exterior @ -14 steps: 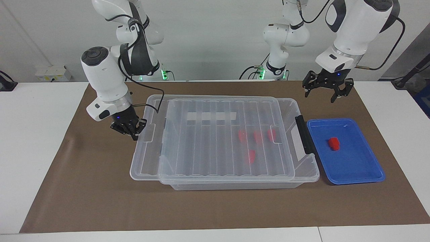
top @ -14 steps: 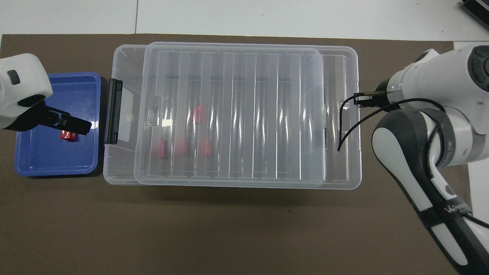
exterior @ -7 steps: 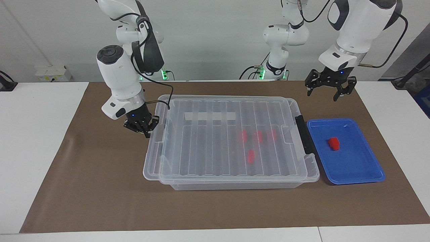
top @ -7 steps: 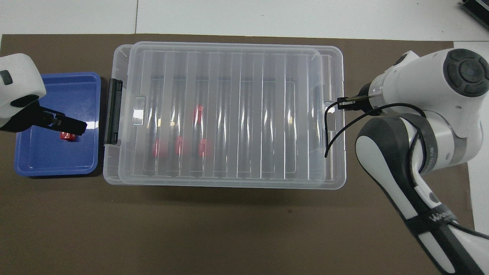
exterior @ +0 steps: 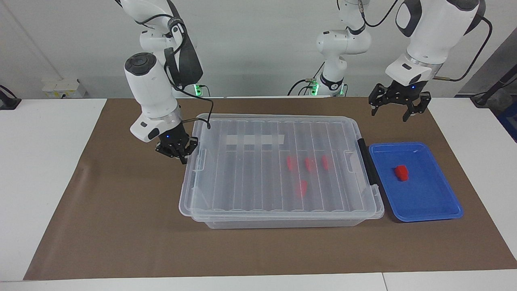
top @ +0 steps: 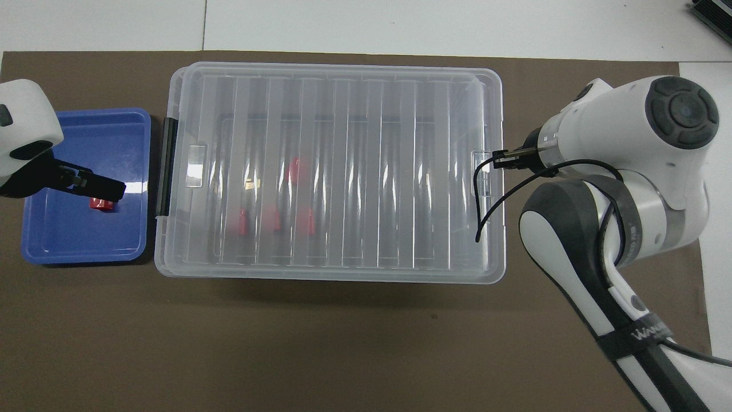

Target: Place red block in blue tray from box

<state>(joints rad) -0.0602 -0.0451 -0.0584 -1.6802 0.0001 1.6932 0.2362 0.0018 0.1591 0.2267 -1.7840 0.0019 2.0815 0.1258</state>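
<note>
**A:** Why is the right hand (exterior: 177, 151) pressed up against the end of the large clear plastic storage box (exterior: 278, 220)?

**B:** Its fingers are pinched together and its tip sits at the edge of the ribbed transparent lid (exterior: 278, 161), at the end toward the right arm. I judge it is nudging the lid square over the box, since the lid now covers the box from end to end.

**A:** So where is the small bright red plastic block (exterior: 401, 172)?

**B:** In the shallow blue plastic tray with the raised rim (exterior: 436, 216), which touches the box's black handle (exterior: 366, 161) at the end away from that hand. The block lies below the left hand (exterior: 398, 106) and clear of it.

**A:** And that left hand?

**B:** Spread wide, holding nothing, hanging over the blue tray. It looks done with its drop and out of the way.

**A:** The other red blocks (exterior: 309, 163)?

**B:** Four lie inside the box under the lid, well away from the right hand. One block is delivered, so the job seems nearly finished.
</note>
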